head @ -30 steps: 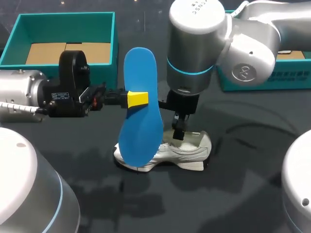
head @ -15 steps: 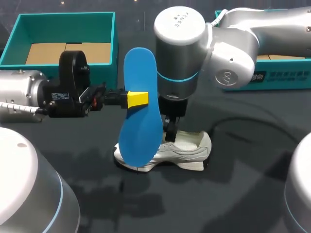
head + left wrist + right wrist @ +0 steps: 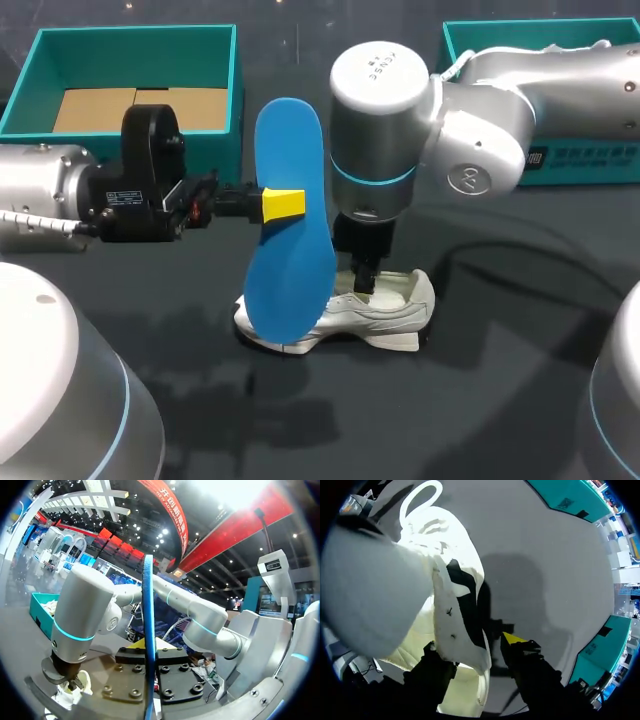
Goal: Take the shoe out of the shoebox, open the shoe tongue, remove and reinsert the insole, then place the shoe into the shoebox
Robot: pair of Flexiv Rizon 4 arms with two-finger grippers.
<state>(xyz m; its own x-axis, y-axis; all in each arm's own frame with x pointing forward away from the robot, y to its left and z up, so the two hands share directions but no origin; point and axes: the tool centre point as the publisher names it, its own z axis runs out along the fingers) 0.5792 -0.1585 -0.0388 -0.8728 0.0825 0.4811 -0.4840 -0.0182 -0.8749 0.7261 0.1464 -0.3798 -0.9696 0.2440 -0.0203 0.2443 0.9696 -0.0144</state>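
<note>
Shoe (image 3: 350, 312) sits on its sole mid-table (image 3: 500, 390), toe end left & partly hidden behind the insole (image 3: 292, 270), heel right. It's out of both boxes: teal box (image 3: 140, 32) far left, second teal box (image 3: 585, 160) far right, each well apart from it.

Insole is out of the shoe and upright in the air, its lower end just near of the toe. Left tool (image 3: 288, 203) comes in from the left, clenched on the insole's middle from both faces. That prob. lets the blue sheet hang clear, lower end aimed at the shoe for reinsertion.

Right arm comes down from above, w/ the right tool (image 3: 367, 276) in the shoe mouth. Right wrist view shows the shoe's side wall, dark-patched, between that tool's open fingers, one inside the mouth and one outside, likely to hold the mouth wide. Can't tell if it will pinch the wall or only lean on it.

Judgement: insole removed, reinsertion next. The lower end must go under the tongue w/o buckling.
</note>
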